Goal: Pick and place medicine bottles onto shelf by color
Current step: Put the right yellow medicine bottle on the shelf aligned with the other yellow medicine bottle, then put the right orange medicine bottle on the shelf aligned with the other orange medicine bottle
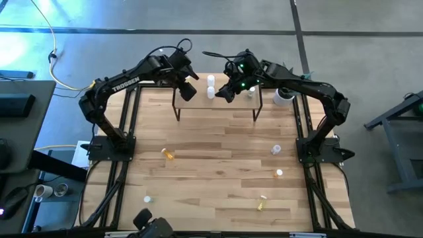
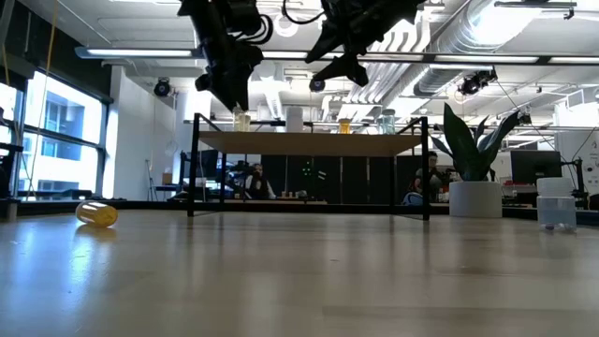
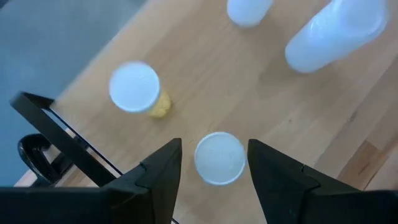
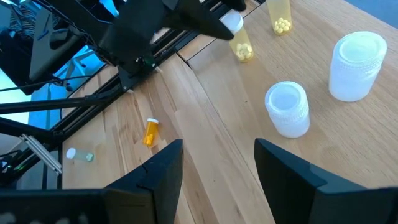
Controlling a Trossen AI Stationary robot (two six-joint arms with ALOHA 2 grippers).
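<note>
The shelf (image 1: pixel 218 106) stands at the table's far middle. On it are two yellow medicine bottles with white caps, one (image 3: pixel 135 88) free and one (image 3: pixel 219 158) standing upright between the fingers of my left gripper (image 3: pixel 214 171). That gripper is open, and its fingers stand on either side of the cap with a small gap to it. Two white bottles (image 4: pixel 287 109) (image 4: pixel 354 65) stand farther right on the shelf. My right gripper (image 4: pixel 217 180) hovers open above the shelf with nothing between its fingers.
Loose bottles lie on the table: an orange one (image 1: pixel 168 154), two white ones (image 1: pixel 276 150) (image 1: pixel 279 173), a yellow one (image 1: pixel 262 203) and a pale one (image 1: pixel 147 198). A potted plant (image 2: pixel 473 159) stands beside the shelf's right end.
</note>
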